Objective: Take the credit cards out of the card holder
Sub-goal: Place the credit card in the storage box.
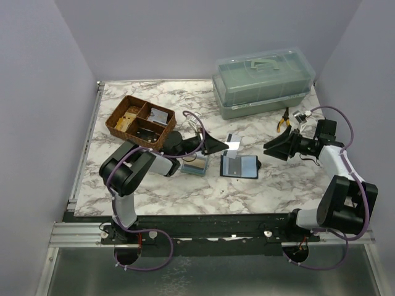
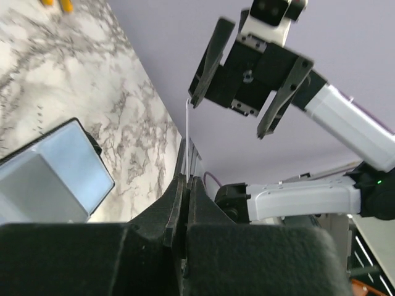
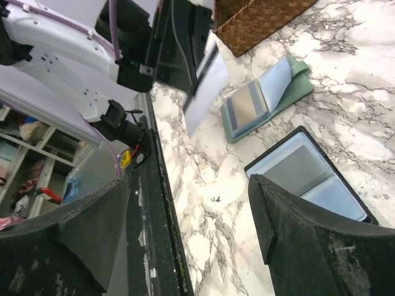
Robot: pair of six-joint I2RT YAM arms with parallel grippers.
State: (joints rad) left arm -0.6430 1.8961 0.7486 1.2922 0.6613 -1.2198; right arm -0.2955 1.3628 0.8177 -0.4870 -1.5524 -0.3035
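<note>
One thin, flat, pale grey card (image 1: 233, 143) is clamped by its edge between the closed black fingers of the left gripper (image 1: 221, 145). It is held clear of the marble-patterned table (image 1: 185, 191), near the far side of the black rectangular card holder (image 1: 239, 165). The holder lies open and flat with its smooth blue-grey inside facing up. The right gripper (image 1: 271, 150) hangs just right of the holder, jaws spread wide and gripping nothing, while a small green folder (image 1: 194, 165) lies left of it.

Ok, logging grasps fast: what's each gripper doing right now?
Left gripper: closed, holding a card.
Right gripper: open, empty.
</note>
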